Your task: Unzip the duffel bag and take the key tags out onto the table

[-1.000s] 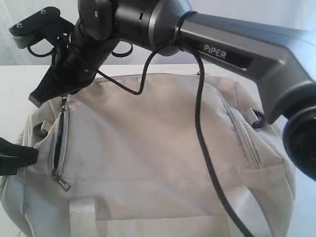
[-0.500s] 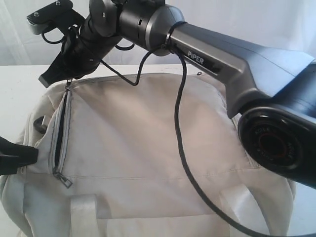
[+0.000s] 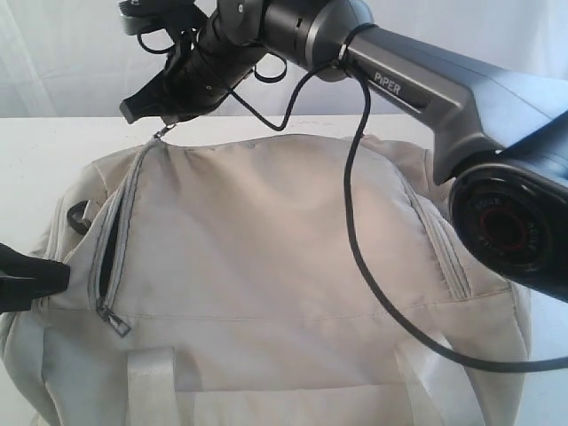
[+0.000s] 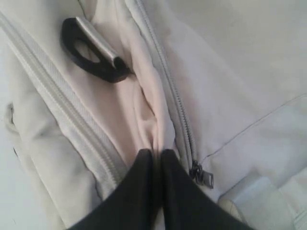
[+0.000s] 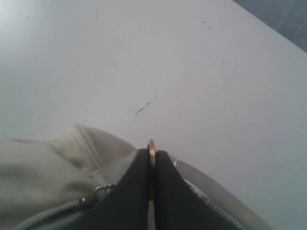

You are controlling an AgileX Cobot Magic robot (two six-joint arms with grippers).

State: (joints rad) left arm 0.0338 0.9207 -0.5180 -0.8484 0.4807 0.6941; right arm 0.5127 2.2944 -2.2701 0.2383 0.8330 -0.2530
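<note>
Both clamped: my right end effector has the zipper's metal ring pull, my left end effector pinches a fold of the cream duffel bag, which sits on the white tabletop. Best bet: pull along the zipper line, not upward. Side slit gapes dark; no key tags showing.
</note>
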